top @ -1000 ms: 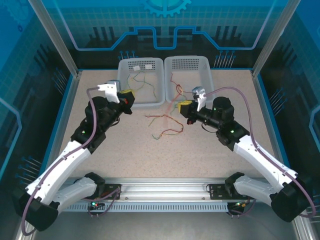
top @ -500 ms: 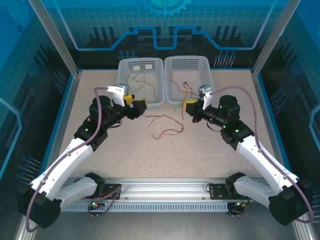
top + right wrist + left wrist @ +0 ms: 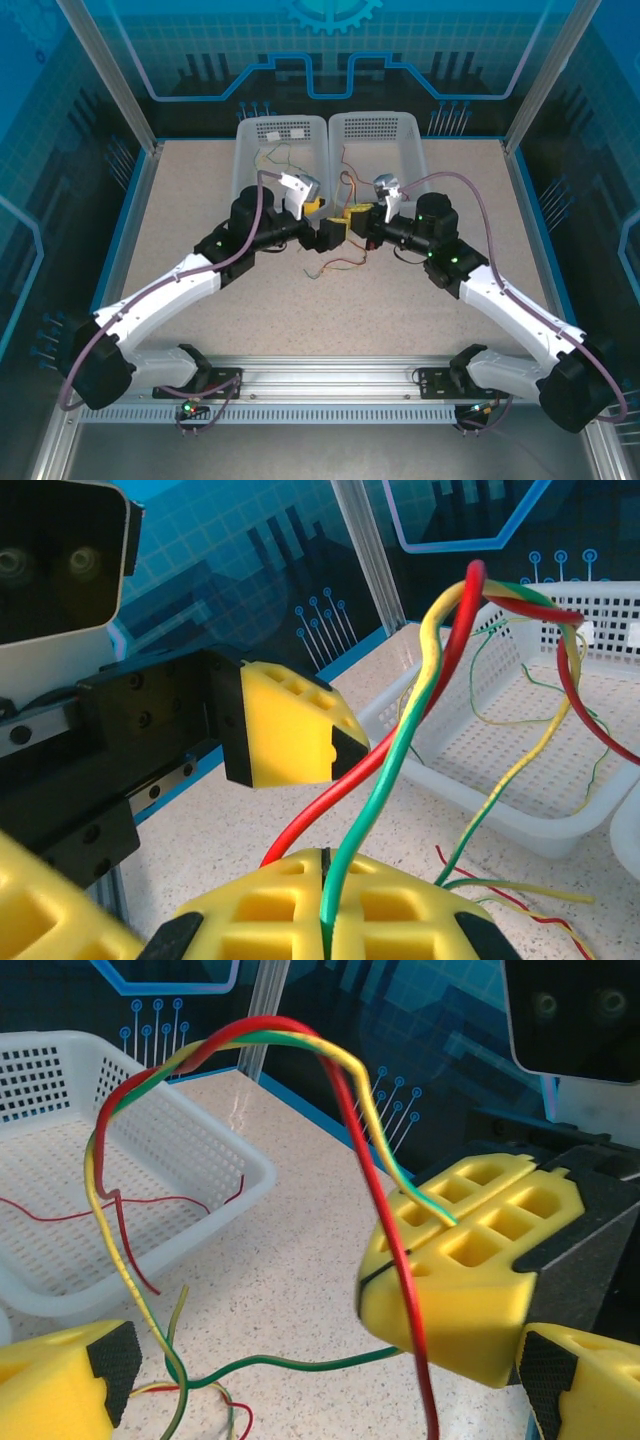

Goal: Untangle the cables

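- Pinching the cables (image 3: 445, 650) in the right claw (image 3: 325, 880), pads pressed together on the green strand, with a twisted arch of red, yellow and green rising straight above the grip.
- Holding the left claw (image 3: 330, 1360) spread wide with nothing between its pads, facing the right claw and just beside it, the arch hanging in front of its opening.
- Reading the job as partly done: finding a few single strands lying loose in the left basket (image 3: 283, 124) and the right basket (image 3: 375, 124), beyond both claws.
- Counting as left to do: parting the three twisted colours above the right claw, then sorting the small tangle lying on the table (image 3: 180, 190) just below the claws, on their near side.
- Failing to tell whether the red strand is sitting inside the right claw's clamp or merely draping over its pad.
- Losing the lower ends of the strands past the bottom edge of both wrist views, and losing the grip itself under the two claws in the top view.
- Failing to pick any orange strand apart from red or yellow.
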